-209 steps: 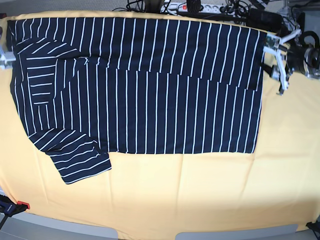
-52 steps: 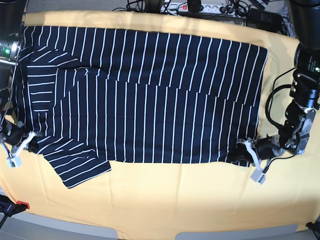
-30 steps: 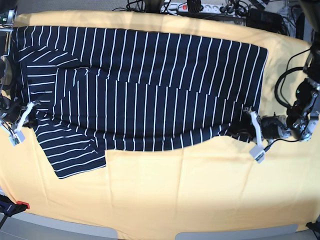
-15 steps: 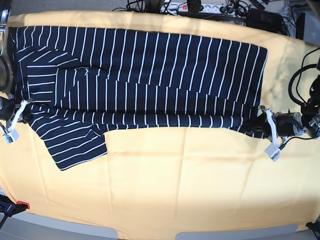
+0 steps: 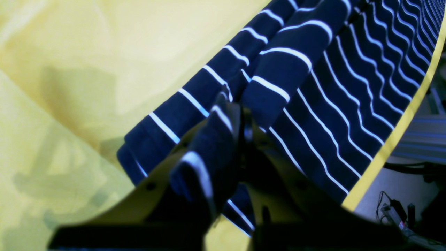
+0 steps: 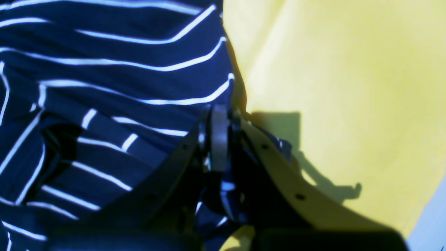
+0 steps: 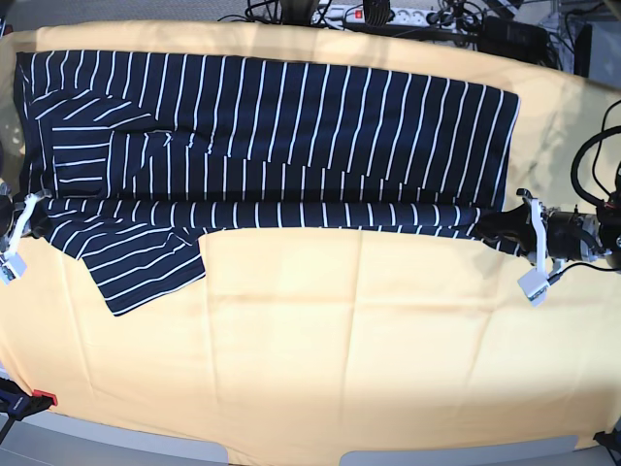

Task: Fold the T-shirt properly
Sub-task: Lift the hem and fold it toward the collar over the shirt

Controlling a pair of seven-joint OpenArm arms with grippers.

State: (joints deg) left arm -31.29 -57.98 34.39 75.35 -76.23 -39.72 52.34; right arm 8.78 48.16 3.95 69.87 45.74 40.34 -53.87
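Your left gripper [image 7: 519,230] and right gripper [image 7: 29,221] each have jaws clamped on the T-shirt [image 7: 281,126], at its near edge.

1. This looks like a robotics lab or test bench, not a home.
2. A table [image 7: 320,388] is draped edge to edge in a plain yellow cloth [image 7: 388,330], giving a uniform work surface.
3. Along the far edge lies a white power strip [image 7: 374,15] amid a tangle of black cables [image 7: 466,21] and adapters.
4. A red-handled clamp [image 7: 24,400] grips the near left corner, pinning the cloth to the table.
5. Bare cabling loops at the right edge beside mounted robot hardware [image 7: 592,233].
6. The left wrist view shows grey metal framing [image 5: 423,139] and more plugs beyond the table's edge.
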